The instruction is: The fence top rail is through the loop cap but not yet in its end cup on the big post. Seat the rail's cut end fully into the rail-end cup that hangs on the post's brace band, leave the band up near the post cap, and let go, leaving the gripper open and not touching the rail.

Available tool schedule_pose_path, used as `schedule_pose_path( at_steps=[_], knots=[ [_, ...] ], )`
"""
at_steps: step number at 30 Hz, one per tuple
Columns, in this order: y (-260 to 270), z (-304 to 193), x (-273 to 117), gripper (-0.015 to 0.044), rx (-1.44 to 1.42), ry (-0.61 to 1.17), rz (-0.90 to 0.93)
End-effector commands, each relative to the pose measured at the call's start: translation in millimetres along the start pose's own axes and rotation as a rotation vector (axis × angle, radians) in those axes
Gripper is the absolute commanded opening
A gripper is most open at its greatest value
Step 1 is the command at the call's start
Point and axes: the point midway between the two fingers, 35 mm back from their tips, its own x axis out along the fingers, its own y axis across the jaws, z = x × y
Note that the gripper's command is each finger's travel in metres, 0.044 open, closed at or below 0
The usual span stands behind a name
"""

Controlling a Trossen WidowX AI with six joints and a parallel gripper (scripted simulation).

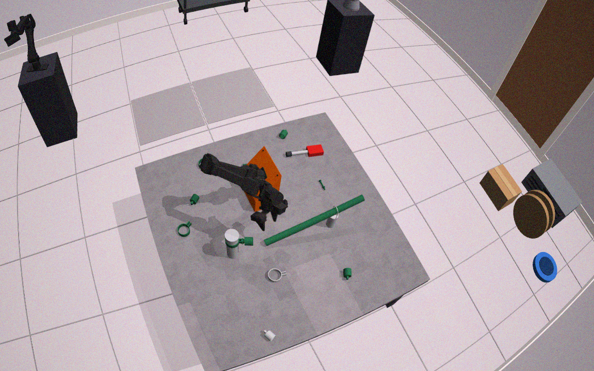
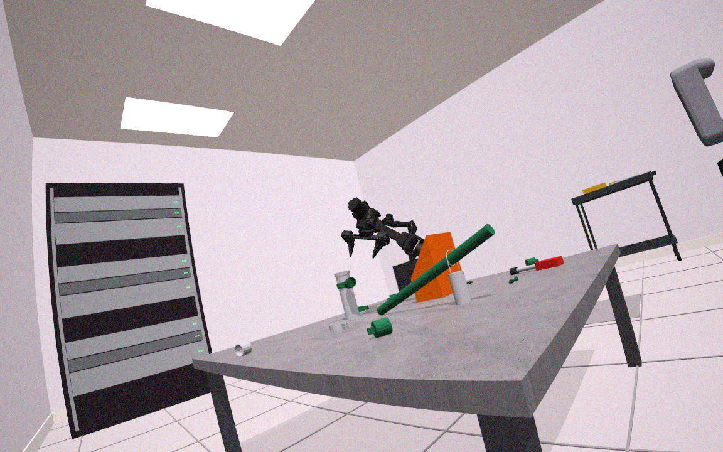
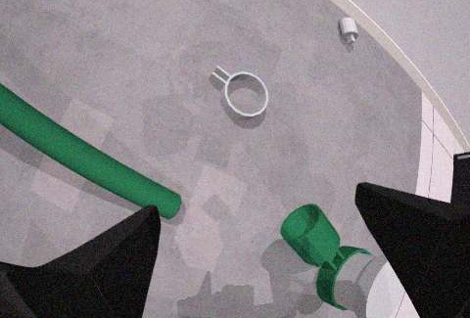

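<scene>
The green rail slopes through the wire loop on the short post. Its lower end is near the table top, outside the cup and below its height. The green rail-end cup hangs from the brace band, high on the big post, with its mouth toward the rail's side. My gripper is open and empty, above the gap between the rail's low end and the big post, touching neither.
An orange block stands behind my arm. A white ring, a loose green cup and a small white cup lie on the table. A red-handled tool lies farther back.
</scene>
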Motion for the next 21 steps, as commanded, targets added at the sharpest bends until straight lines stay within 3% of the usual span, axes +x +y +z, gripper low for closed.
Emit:
schedule_pose_path(
  at_steps=[1, 5, 21],
  knots=[
    [-41, -43, 14, 0.0440, -0.492, 0.083, -0.042],
    [-55, -58, 16, 0.0440, -0.647, 0.117, -0.048],
    [-53, -60, 21, 0.0440, -0.646, 0.117, -0.046]
  ],
)
